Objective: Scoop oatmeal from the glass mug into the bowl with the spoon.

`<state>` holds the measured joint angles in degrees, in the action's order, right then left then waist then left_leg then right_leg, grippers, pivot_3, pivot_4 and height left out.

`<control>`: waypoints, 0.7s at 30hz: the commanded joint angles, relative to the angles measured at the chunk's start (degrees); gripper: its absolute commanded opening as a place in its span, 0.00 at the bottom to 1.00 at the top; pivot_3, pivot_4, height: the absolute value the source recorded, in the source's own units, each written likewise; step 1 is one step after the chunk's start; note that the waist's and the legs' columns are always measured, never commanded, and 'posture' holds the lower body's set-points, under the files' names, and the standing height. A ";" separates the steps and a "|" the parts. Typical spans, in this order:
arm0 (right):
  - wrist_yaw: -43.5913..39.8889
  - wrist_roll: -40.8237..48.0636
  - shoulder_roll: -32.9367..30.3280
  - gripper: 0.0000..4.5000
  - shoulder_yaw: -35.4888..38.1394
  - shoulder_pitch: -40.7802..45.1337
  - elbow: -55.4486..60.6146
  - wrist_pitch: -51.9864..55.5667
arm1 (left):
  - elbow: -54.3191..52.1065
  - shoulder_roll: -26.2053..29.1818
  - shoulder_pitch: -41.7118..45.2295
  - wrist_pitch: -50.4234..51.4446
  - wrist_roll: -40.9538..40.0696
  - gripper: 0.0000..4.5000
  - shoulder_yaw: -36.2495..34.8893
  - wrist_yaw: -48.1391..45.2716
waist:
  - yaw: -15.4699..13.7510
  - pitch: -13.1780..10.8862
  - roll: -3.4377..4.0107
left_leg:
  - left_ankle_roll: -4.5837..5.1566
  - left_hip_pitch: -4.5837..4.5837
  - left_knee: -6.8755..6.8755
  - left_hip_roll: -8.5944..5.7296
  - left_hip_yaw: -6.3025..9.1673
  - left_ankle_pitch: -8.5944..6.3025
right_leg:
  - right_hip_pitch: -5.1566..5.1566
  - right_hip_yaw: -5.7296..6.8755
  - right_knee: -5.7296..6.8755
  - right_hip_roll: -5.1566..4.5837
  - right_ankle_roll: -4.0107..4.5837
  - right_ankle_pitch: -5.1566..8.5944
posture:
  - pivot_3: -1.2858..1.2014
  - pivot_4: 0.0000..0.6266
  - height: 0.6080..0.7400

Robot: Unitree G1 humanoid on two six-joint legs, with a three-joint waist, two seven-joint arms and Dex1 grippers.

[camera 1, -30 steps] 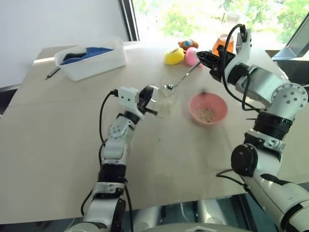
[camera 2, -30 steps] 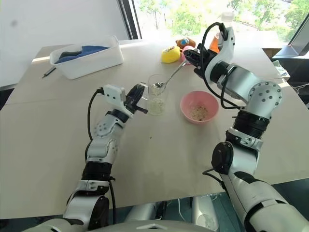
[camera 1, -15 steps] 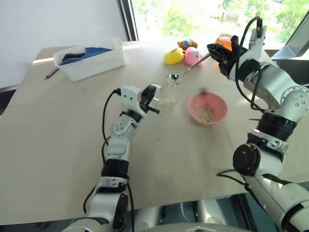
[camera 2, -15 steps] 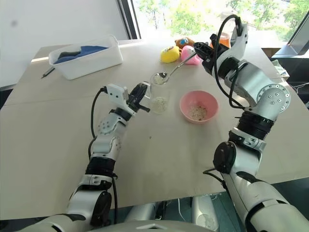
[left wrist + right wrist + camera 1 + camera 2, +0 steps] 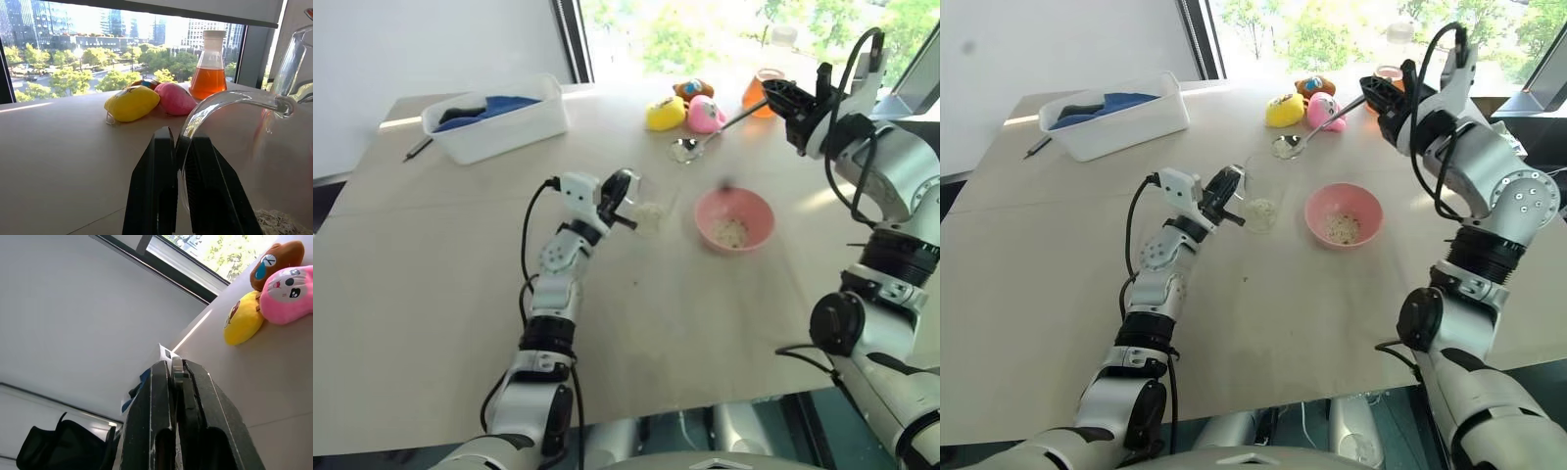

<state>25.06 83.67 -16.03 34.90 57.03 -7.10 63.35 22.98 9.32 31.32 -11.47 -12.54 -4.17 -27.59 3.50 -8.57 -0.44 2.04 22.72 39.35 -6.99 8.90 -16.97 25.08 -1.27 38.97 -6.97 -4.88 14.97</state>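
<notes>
Tilting clear glass mug (image 5: 1260,196) w/ pale oatmeal (image 5: 1261,208) flakes at btm.

Arms are silver-white shells with black joint rings; the right arm (image 5: 891,186) has a round shoulder-style housing dotted with small dark screws. Left arm (image 5: 1163,269) is slimmer, with a white wrist block and a black cable looping off it. Both grippers, left (image 5: 625,201) and right (image 5: 781,96), have flat matte-black fingers; black cables arc over the right wrist.

Bare table (image 5: 1067,294) near the robot; plush toys (image 5: 1307,106) and orange flask (image 5: 762,90) crowding the far edge.
</notes>
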 commanded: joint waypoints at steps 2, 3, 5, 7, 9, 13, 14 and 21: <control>1.34 6.21 -2.59 0.00 0.41 -0.75 2.32 -2.18 | 0.35 -0.04 1.43 -2.21 -0.65 0.07 -0.67 -0.62 | 0.03 0.01 0.00 | 0.00 0.00 0.00 0.00 0.00 0.00 | 0.00 -0.03 0.01 0.00 0.00 0.00 | 0.52 0.24 1.00; 2.15 7.63 -3.36 0.00 0.60 -1.35 2.75 -2.51 | 0.81 -0.04 1.66 -2.34 -0.67 0.07 -0.70 -0.75 | -0.01 0.01 0.00 | 0.00 0.00 0.00 0.00 0.00 0.00 | 0.00 -0.05 0.01 0.00 0.00 0.00 | 0.52 0.24 1.00; 3.41 9.94 -5.16 0.00 0.65 -2.75 3.48 -3.12 | 1.66 0.02 2.15 -2.62 -0.75 0.07 -0.84 -0.96 | -0.10 0.06 0.03 | 0.00 0.02 0.01 0.00 0.01 0.00 | 0.00 -0.06 0.01 -0.01 -0.01 0.00 | 0.52 0.24 1.00; 3.89 11.49 -7.65 0.00 0.66 -4.67 3.76 -3.31 | 2.60 0.15 2.61 -3.10 -0.78 0.07 -1.08 -1.10 | -0.19 0.06 0.03 | 0.01 0.03 0.03 0.00 -0.01 0.00 | -0.01 -0.09 0.00 -0.02 -0.01 -0.01 | 0.52 0.24 1.00; 4.15 12.73 -10.11 0.00 0.45 -6.79 3.70 -3.38 | 3.25 0.32 2.83 -3.60 -0.75 0.07 -1.35 -1.12 | -0.35 0.06 0.03 | 0.01 0.05 0.03 0.00 0.00 0.00 | -0.01 -0.09 -0.01 -0.02 -0.02 -0.01 | 0.52 0.24 1.00; 4.27 14.48 -13.20 0.00 -1.24 -9.79 3.69 -3.35 | 3.65 0.59 2.71 -4.07 -0.82 0.07 -1.71 -1.06 | -0.28 0.08 0.06 | 0.01 0.04 0.03 0.00 -0.05 0.01 | -0.01 -0.12 0.00 -0.02 -0.03 -0.02 | 0.52 0.24 1.00; 4.02 14.48 -13.90 0.00 -1.84 -10.42 3.80 -3.18 | 3.71 0.65 2.55 -4.18 -0.85 0.07 -1.75 -1.12 | -0.24 0.08 0.06 | 0.01 0.03 0.03 0.01 -0.11 0.01 | 0.00 -0.17 0.01 -0.01 -0.06 -0.03 | 0.52 0.24 1.00; -2.19 6.21 -19.30 0.00 -8.20 -14.37 6.07 -2.08 | 3.52 0.89 1.66 -4.36 -0.85 0.07 -1.87 -1.09 | -0.46 0.08 0.06 | 0.04 0.03 0.05 0.01 -0.22 0.01 | -0.01 -0.21 -0.01 -0.01 -0.15 -0.08 | 0.52 0.24 1.00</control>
<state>25.90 92.89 -33.75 27.82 42.58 -4.22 61.48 27.66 9.75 33.21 -14.26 -12.56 -4.93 -28.55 3.04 -8.50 -0.38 2.09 22.74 39.40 -6.97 8.67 -16.96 25.08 -1.48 38.95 -6.98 -5.03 14.89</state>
